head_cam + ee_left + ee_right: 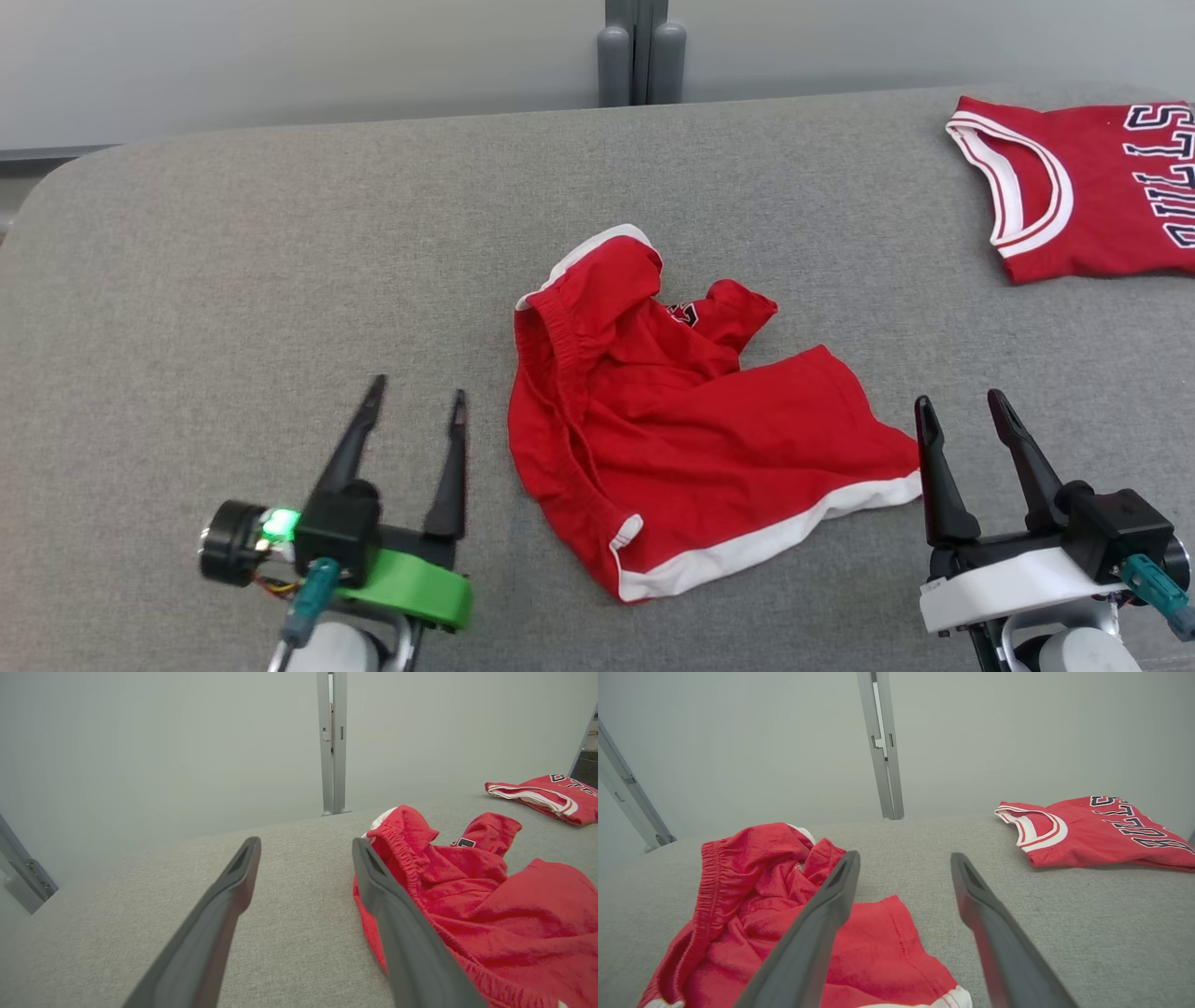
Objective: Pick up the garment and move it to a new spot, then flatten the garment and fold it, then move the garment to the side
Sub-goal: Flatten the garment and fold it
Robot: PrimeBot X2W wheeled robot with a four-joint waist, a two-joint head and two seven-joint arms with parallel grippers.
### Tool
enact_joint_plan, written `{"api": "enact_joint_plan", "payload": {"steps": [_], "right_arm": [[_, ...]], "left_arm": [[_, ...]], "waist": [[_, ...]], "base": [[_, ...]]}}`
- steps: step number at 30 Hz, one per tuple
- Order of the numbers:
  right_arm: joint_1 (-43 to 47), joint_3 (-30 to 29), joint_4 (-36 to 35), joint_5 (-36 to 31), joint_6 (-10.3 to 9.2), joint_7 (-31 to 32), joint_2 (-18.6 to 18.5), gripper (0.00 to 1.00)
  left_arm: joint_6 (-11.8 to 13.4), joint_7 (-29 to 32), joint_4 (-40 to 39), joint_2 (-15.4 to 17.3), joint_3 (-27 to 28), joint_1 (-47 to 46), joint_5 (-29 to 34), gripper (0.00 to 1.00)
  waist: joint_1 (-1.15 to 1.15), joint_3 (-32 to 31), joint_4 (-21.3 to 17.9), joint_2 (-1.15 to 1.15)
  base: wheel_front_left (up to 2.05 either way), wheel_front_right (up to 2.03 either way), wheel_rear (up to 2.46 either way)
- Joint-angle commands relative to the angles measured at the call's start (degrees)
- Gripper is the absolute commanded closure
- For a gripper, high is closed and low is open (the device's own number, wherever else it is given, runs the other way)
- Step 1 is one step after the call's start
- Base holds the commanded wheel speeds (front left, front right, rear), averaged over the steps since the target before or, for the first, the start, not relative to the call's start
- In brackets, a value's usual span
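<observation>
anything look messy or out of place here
The shorts lie crumpled in the middle, waistband bunched and one leg folded over, unlike the jersey lying flat at the far right. The left gripper and right gripper stand open on either side, holding nothing.

— Where does the head view sit?
— High, looking forward and down on the grey cushioned surface (233,280), with the far wall (280,65) at its top edge.
— And the wrist views?
— Low and close over the surface, each looking along its own two fingers (210,933) toward that wall. The left one sits left of the red shorts (467,896), the right one to their right.
— What do they share?
— All three catch the shorts, the red jersey (1092,196) and the grey post (640,47).
</observation>
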Motion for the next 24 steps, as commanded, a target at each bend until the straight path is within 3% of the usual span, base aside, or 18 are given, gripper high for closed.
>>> {"api": "enact_joint_plan", "payload": {"steps": [1, 6, 16, 24], "right_arm": [[-1.01, 0.13, 0.65, -0.06, -0.07, -0.13, -0.64, 0.0], [-1.84, 0.4, 2.91, 0.46, -0.07, -0.14, -1.58, 0.0], [-3.42, 1.47, 7.08, 1.61, -0.07, -0.13, -2.36, 0.0], [-2.77, 0.85, 8.37, 1.89, -0.07, -0.14, -2.65, 0.0]], "left_arm": [[-0.77, -0.14, 0.74, 0.06, -2.53, -1.46, 1.33, 0.0], [-2.39, -0.14, 5.75, 0.1, -13.88, -4.98, 2.96, 0.0], [-2.82, 3.74, 20.52, 1.42, -30.97, -11.7, -0.37, 0.0], [-2.13, 4.16, 26.22, 3.25, -31.99, -12.81, -2.1, 0.0]], "waist": [[0.0, 0.13, -0.44, 0.0], [0.0, 0.24, -1.62, 0.0], [0.0, 0.87, -4.09, 0.0], [0.0, 0.57, -4.2, 0.0]], "base": [[0.0, 0.0, 0.0], [0.0, 0.0, 0.0], [0.0, 0.0, 0.0], [0.0, 0.0, 0.0]]}}
